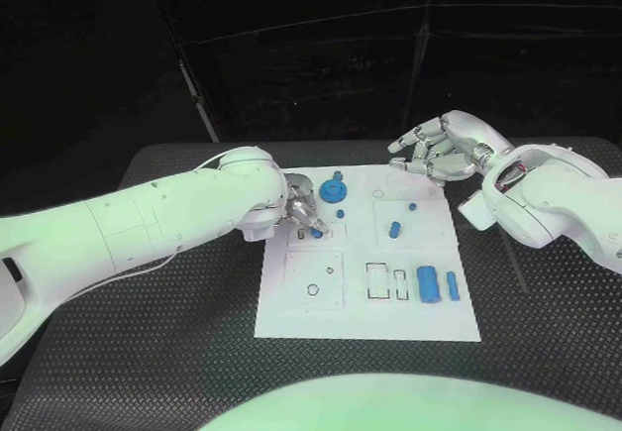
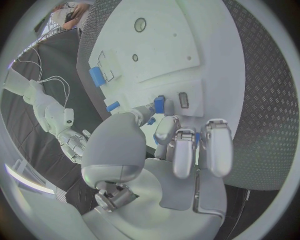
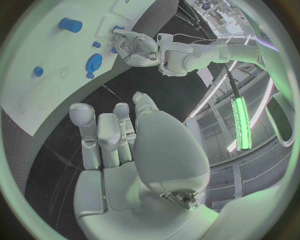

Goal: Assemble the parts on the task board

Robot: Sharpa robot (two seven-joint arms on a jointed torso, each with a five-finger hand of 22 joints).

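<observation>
The small blue peg (image 2: 159, 104) sits at the board's (image 1: 297, 311) far left, pinched upright in the left hand's (image 1: 300, 211) fingers (image 2: 164, 131); it looks like light, rigid, smooth plastic, likely to slip, so gripping its sides near the top seems best. Other blue parts, a gear (image 1: 335, 187) and a cylinder (image 1: 428, 283), lie on the flat white board, which rests on a ribbed black worktop (image 1: 134, 337). The right hand (image 1: 436, 152) hovers beyond the far right corner, fingers curled, holding nothing.

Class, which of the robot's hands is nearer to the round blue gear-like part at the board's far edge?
Left. The left hand lies just beside the round blue part; the right hand hovers farther off, past the task board.
</observation>
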